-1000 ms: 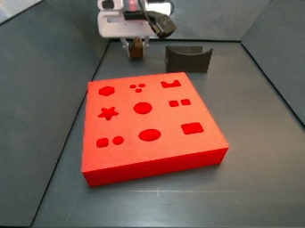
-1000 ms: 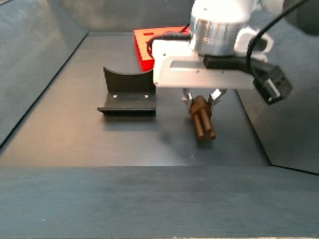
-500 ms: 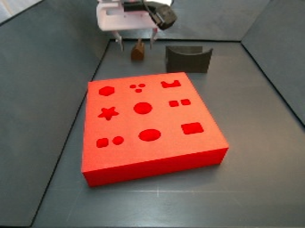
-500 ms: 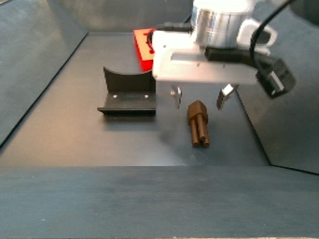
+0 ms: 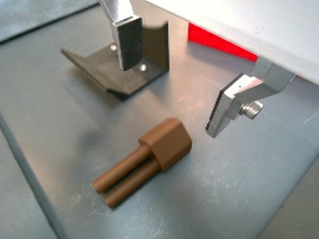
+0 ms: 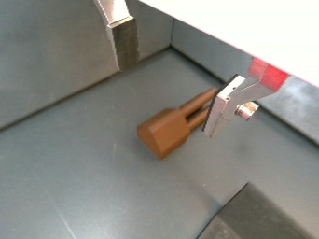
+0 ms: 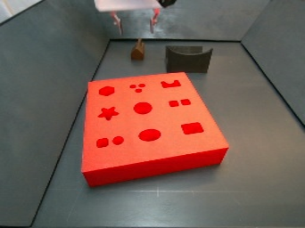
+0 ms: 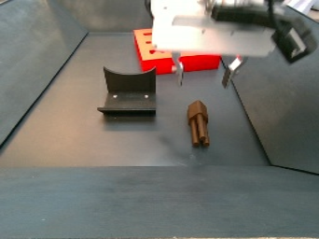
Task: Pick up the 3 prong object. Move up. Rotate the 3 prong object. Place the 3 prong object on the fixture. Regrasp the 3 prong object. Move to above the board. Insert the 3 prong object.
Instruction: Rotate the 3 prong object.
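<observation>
On the grey floor in a wrist view you see the 3 prong object (image 5: pixel 141 162) lying flat: a brown blocky head with prongs running out from it toward 7 o'clock. Only two prongs show here; the rest you cannot make out. The gripper (image 5: pixel 174 77) hangs above it with its silver fingers (image 5: pixel 237 105) spread wide and nothing between them. The fixture (image 5: pixel 119 58) stands behind, at about 11 o'clock from the piece, and one finger crosses in front of it. A strip of the red board (image 5: pixel 222 38) shows at 1 o'clock, mostly cut off by the gripper body.

In a wrist view from the opposite side, the brown piece (image 6: pixel 173 132) shows its blocky end toward you, and a finger (image 6: pixel 226 107) hides much of its prongs.

In a side view the piece (image 7: pixel 138 52) is a small brown blur at 12 o'clock from the board (image 7: pixel 148 125), with the fixture (image 7: pixel 188 58) just beside it at 3 o'clock. The gripper (image 7: pixel 132 20) is mostly cut off by the frame edge.

In a side view the piece (image 8: pixel 199 123) lies lengthwise on the floor, at 4 o'clock from the fixture (image 8: pixel 126 93) and well apart from it. The gripper (image 8: pixel 201 72) hovers over the piece, jaws wide and empty, blocking most of the board (image 8: pixel 148 45).
</observation>
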